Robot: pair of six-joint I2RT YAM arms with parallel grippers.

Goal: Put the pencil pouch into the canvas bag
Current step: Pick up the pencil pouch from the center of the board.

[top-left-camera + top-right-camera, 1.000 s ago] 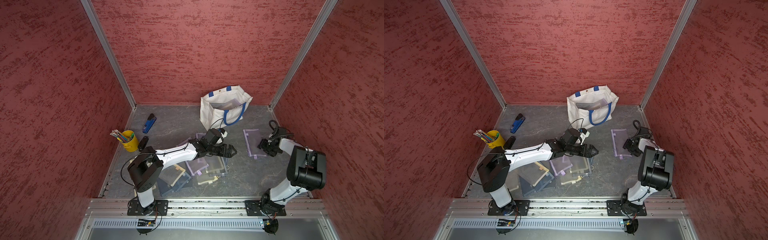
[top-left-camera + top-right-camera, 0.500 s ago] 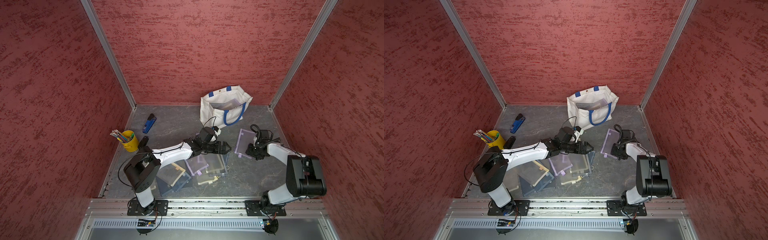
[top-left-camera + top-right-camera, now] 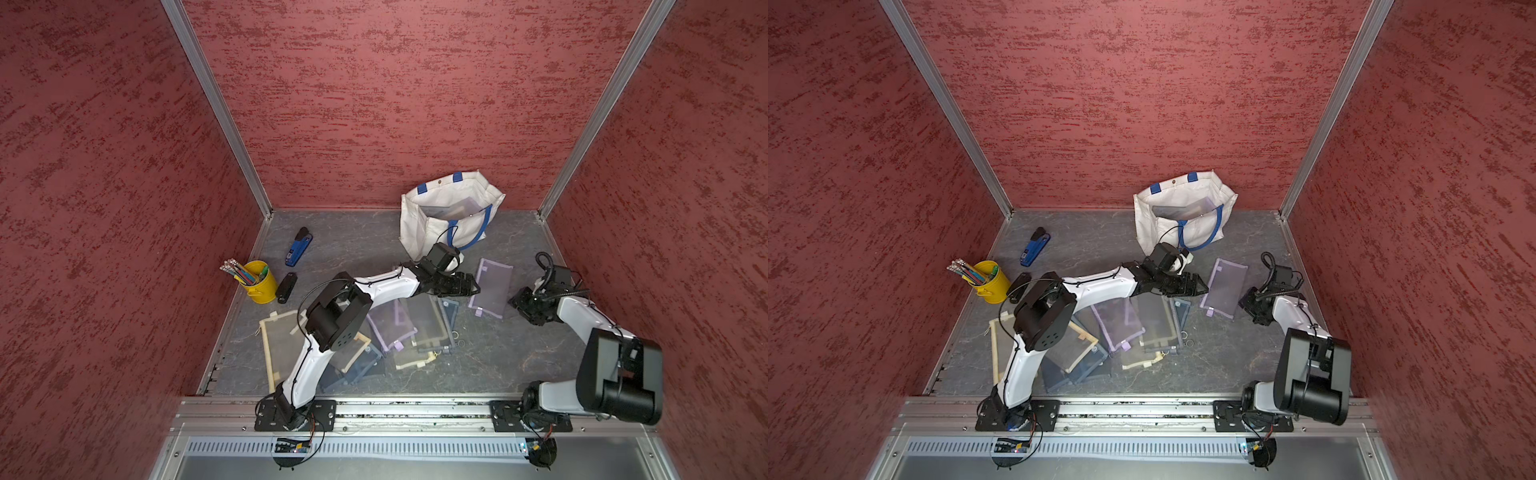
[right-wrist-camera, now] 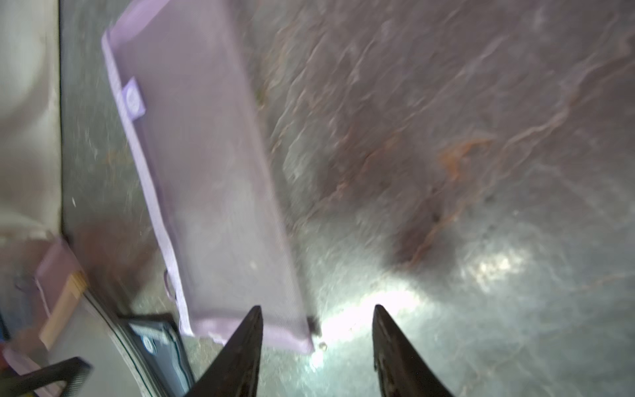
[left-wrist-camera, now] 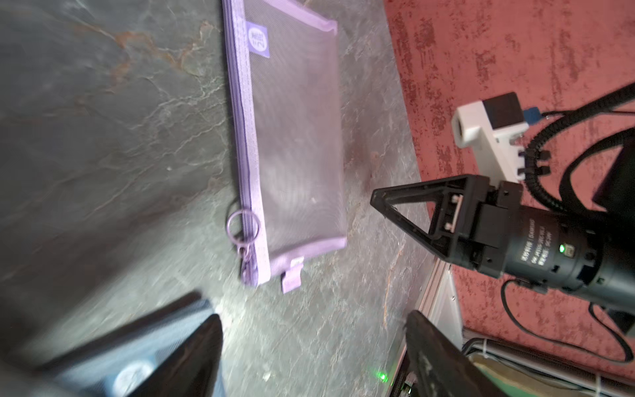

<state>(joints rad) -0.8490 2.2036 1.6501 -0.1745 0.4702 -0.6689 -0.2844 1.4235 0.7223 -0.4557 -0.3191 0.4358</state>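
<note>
**Lilac pouch is out on the table, both grippers empty beside it**

The pencil pouch (image 3: 490, 289) everyone cares about, the lilac mesh one, lies flat on the grey stone-look table (image 3: 353, 245). It sits in front of the canvas bag (image 3: 415, 232), close to it but outside it, and a bit apart from the messy pile of mesh pouches (image 3: 407, 328) nearer the arm bases. In the left wrist view the pouch (image 5: 295, 137) shows its zipper edge and a ring pull (image 5: 242, 227) at one end.

The left gripper (image 3: 471, 287) hangs over the edge of the pile, tips pointing at the pouch's zipper side. Its jaws are spread with only bare table between them (image 5: 314, 314), so it's holding nothing.

The right gripper (image 3: 515, 301) is on the pouch's opposite long side, just beside it. From its own wrist camera (image 4: 316, 309) the jaws stand apart with table between them; one finger (image 4: 247, 337) overlaps the pouch's corner (image 4: 206, 189) in the picture, but nothing is pinched. That view is blurry, though.

The bag stands open against the back wall, blue handles drooping, with a greyish pouch (image 3: 453, 208) showing inside. Off on the left arm's side are a yellow bucket (image 3: 259, 286) of pencils, a blue stapler (image 3: 298, 247) and a small black object (image 3: 286, 287).
</note>
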